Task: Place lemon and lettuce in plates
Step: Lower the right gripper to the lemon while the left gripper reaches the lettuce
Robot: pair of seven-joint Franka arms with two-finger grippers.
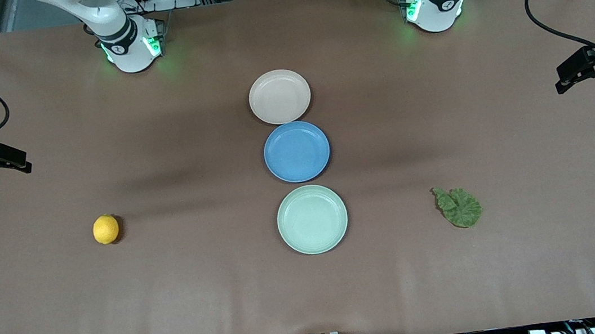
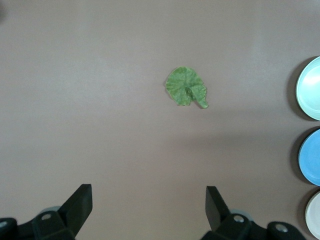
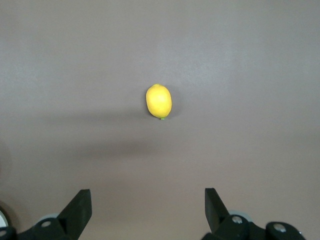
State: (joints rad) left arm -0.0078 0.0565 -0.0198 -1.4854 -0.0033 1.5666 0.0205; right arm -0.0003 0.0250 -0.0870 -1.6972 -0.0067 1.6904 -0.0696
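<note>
Opening stage of the task, before any grasp: neither item has been picked up. The lemon (image 1: pixel 106 229) lies bare on the brown table (image 1: pixel 205 292) toward the right arm's end, well apart from the plates; the lettuce (image 1: pixel 458 207) lies flat toward the left arm's end, likewise well apart from them. Three plates stand in a row down the middle of the table: the beige-pink plate (image 1: pixel 280 96) nearest the bases, the blue plate (image 1: pixel 297 151) just beside it, and the mint green plate (image 1: pixel 312 219) nearest the front camera; all three are empty. The right gripper (image 3: pixel 148 207) hangs high over the table's edge at its own end, jaws spread wide and holding nothing, with the lemon centred ahead in its wrist view. The left gripper (image 2: pixel 149 204) hangs likewise at its end, jaws wide apart and empty, the lettuce ahead of it. The next move appears to call for each arm to descend over its item; the thin, flat leaf probably needs a pinch close to the tabletop, whereas the round lemon may roll if nudged off-centre.
</note>
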